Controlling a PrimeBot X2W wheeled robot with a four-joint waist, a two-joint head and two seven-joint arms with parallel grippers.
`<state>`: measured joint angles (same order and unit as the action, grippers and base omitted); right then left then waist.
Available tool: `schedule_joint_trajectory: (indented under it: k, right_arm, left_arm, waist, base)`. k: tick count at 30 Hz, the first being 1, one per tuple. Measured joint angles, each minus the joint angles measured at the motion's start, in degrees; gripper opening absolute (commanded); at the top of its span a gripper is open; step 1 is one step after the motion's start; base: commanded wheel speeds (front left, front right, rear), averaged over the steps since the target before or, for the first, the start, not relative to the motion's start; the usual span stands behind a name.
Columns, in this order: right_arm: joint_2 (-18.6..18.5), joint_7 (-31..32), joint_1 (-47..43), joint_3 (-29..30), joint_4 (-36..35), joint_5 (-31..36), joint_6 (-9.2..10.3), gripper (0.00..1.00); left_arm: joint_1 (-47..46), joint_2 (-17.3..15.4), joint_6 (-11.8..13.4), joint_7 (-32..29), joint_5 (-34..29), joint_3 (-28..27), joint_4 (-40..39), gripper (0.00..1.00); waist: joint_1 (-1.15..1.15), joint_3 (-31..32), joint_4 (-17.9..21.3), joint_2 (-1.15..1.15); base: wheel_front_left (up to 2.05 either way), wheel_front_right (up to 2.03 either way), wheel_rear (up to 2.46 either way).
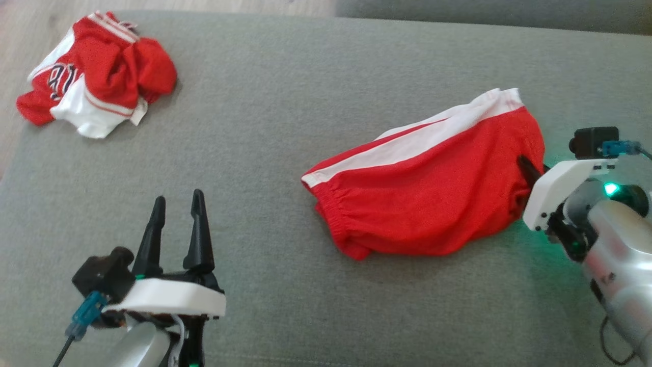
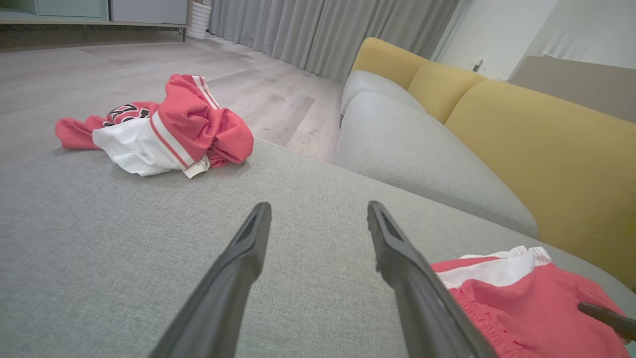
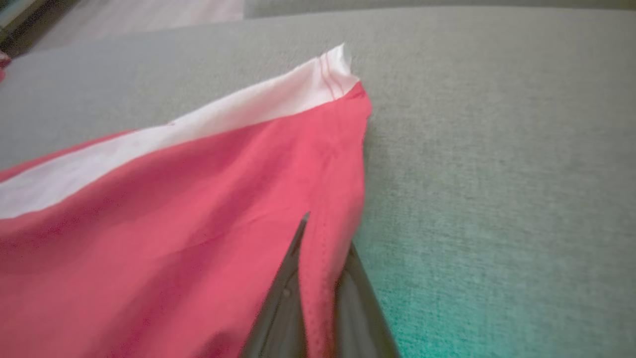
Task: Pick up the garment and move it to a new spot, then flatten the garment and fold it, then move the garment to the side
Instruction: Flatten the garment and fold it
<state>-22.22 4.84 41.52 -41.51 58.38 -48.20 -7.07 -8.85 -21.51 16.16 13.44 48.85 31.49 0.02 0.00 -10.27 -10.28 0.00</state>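
The garment (image 1: 433,193) is a pair of red shorts with a white side stripe and an elastic waistband. It lies loosely bunched on the right half of the grey cushion (image 1: 275,132). My right gripper (image 1: 525,167) comes in from the right and is shut on the garment's right hem. In the right wrist view, the red cloth (image 3: 174,223) is pinched between the two dark fingers (image 3: 290,298) of that gripper (image 3: 323,238). My left gripper (image 1: 179,200) stands open near the front left, well apart from the shorts. In the left wrist view that gripper (image 2: 319,206) has nothing between its fingers, and the shorts (image 2: 526,308) lie at lower right.
A second crumpled red and white jersey (image 1: 97,76) lies at the cushion's far left corner, also seen as the jersey (image 2: 164,124) ahead of my left gripper. Wooden floor (image 2: 99,64) lies beyond that edge. A yellow sofa back (image 2: 546,149) rises on the far side.
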Motion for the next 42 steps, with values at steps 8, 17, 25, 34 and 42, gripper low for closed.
schedule_joint_trajectory:
  k: [8, 17, 25, 34, 42]
  right_arm:
    - [3.0, -8.2, -2.5, 3.2, 1.4, -2.3, 0.00, 0.00]
    - [5.4, -14.4, -9.4, 6.8, 1.7, -3.2, 0.00, 0.00]
    - [7.6, -17.2, -12.2, 11.4, 2.3, -3.3, 0.00, 0.00]
    - [10.6, -18.4, -11.7, 11.7, -2.8, 3.0, 0.00, 0.00]
    - [14.6, -11.1, -10.6, 6.4, -10.8, 8.2, 0.00, 0.00]
  left_arm:
    - [2.9, -0.7, 0.5, 0.0, 0.0, 0.0, -0.1, 1.00]
    - [5.4, -1.2, 1.0, 0.0, 0.0, 0.0, -0.4, 1.00]
    - [5.9, -1.3, 1.0, 0.0, -0.5, 0.1, -0.9, 1.00]
    - [6.3, -1.3, 1.0, 0.0, -0.5, 0.3, -0.8, 1.00]
    - [8.1, -1.3, 1.0, 0.0, -0.5, 0.9, -0.7, 1.00]
  waist:
    - [0.00, 3.2, 4.2, 0.00]
    - [-0.01, 5.9, 10.0, 0.00]
    - [0.00, 7.0, 11.5, 0.00]
    - [0.00, 9.0, 9.1, 0.00]
    - [-0.01, 10.7, 5.8, 0.00]
  base:
    - [0.00, 0.00, 0.00]
    - [0.00, 0.00, 0.00]
    - [0.00, 0.00, 0.00]
    - [0.00, 0.00, 0.00]
    - [0.00, 0.00, 0.00]
